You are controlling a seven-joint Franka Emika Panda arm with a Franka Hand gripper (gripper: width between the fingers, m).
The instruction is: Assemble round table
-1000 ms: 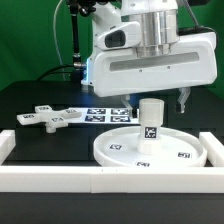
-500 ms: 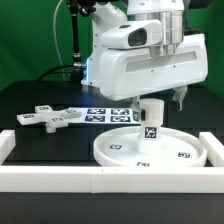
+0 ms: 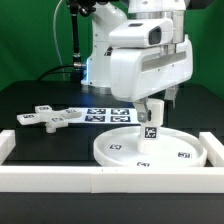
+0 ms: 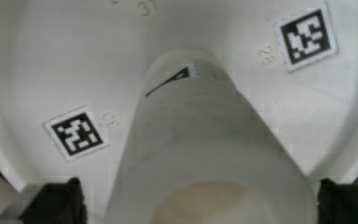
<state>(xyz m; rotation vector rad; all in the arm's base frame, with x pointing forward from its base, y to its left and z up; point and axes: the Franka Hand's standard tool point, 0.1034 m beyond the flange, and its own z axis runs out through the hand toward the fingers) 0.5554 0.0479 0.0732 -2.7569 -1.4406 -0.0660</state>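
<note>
Outwardly, exterior view: black table (image 3: 40,95), green backdrop behind; white border wall (image 3: 60,178) along the front edge and up both sides.
Disc (image 3: 115,150): large, round, rimmed, white; lies flat just inside the front wall, toward the exterior view's right; small tags on its face.
Post (image 3: 150,122): short white cylinder, upright on the disc, near its middle; one tag on its side.
Cross (image 3: 50,118): flat, white, tagged; lies on the table toward the exterior view's left, well apart from the disc.
Marker board (image 3: 108,115): flat on the table between cross and disc.
Arm: bulky white body directly above the post; gripper (image 3: 152,103) down at the post's top, its fingers both showing below the body.

Wrist view: post seen from above, tapering away to the disc face below; two square tags (image 4: 78,133) on the disc, one at each side of the post.
Fingertips (image 4: 60,197): two dark tips, one at each side of the post's top; jaws spread wider than the post, a slim gap showing on at least one side; nothing gripped; contact on the other side cannot be told.
</note>
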